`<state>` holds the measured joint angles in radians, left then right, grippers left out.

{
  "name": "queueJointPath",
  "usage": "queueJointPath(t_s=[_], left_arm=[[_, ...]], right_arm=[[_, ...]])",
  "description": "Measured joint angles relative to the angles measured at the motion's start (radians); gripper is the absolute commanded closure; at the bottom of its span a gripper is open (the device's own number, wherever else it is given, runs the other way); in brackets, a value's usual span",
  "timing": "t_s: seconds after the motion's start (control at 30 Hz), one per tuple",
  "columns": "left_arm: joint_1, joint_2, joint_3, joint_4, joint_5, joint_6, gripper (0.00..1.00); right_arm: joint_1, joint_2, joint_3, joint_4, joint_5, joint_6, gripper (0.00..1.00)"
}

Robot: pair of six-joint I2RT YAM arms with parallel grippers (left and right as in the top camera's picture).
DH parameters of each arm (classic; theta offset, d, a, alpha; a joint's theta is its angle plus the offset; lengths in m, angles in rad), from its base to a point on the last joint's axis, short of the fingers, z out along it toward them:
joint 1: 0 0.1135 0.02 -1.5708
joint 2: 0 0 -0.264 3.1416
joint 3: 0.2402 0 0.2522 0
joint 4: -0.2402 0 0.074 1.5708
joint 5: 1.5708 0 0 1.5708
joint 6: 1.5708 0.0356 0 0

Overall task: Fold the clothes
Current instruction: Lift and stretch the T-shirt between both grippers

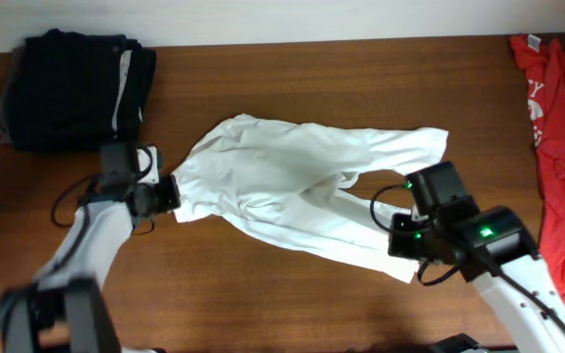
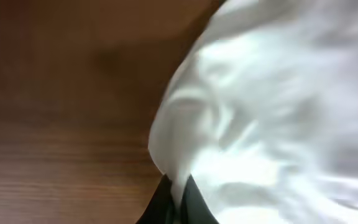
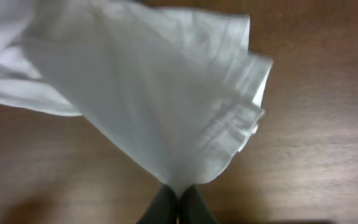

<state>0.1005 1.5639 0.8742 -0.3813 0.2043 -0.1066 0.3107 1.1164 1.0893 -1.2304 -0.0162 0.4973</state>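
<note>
Shirt (image 1: 292,181) in the middle of the table (image 1: 263,294): white, crumpled, stretched on a slant from upper left to lower right, and both arms have hold of an end. The left gripper (image 1: 172,193) is at the shirt's left edge, jaws together on the cloth. From the left wrist camera you see the two dark fingers (image 2: 199,208) pinched tight with a fold of white fabric squeezed between them. The rest of the shirt billows up and away to the right over bare wood.

Over on the other side, the right gripper (image 1: 398,240) sits at the lower right end of the shirt, clamped on it as well. The right wrist camera shows the fabric gathered down to a point right at the closed fingertips (image 3: 160,208), with a stitched hem fanning out to the right. That end is lifted off the wood.

Top left corner of the table, there's a pile of dark clothes (image 1: 72,88), apart from the shirt, just beyond the left arm. Far right edge, a red garment (image 1: 557,147) with white lettering lies well apart from the shirt.
</note>
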Motion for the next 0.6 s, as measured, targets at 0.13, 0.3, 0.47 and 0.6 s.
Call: queueJointPath(t_s=[0.13,0.3,0.47,0.6], left_arm=[[0.0,-0.288,0.003,-0.081,0.071,-0.007,0.99],[-0.001,-0.705,0.014,-0.104,0.111,-0.011,0.99],[-0.001,-1.043,0.057,-0.116,0.064,-0.054,0.99],[-0.001,-1.162,0.127,-0.171,0.037,-0.074,0.99]], right_arm=[[0.0,0.003,0.178,-0.075,-0.003,-0.011,0.96],[0.0,0.0,0.428,-0.201,0.008,-0.027,0.96],[0.0,-0.001,0.635,-0.331,0.016,-0.031,0.96],[0.0,-0.007,0.766,-0.39,0.016,-0.031,0.96]])
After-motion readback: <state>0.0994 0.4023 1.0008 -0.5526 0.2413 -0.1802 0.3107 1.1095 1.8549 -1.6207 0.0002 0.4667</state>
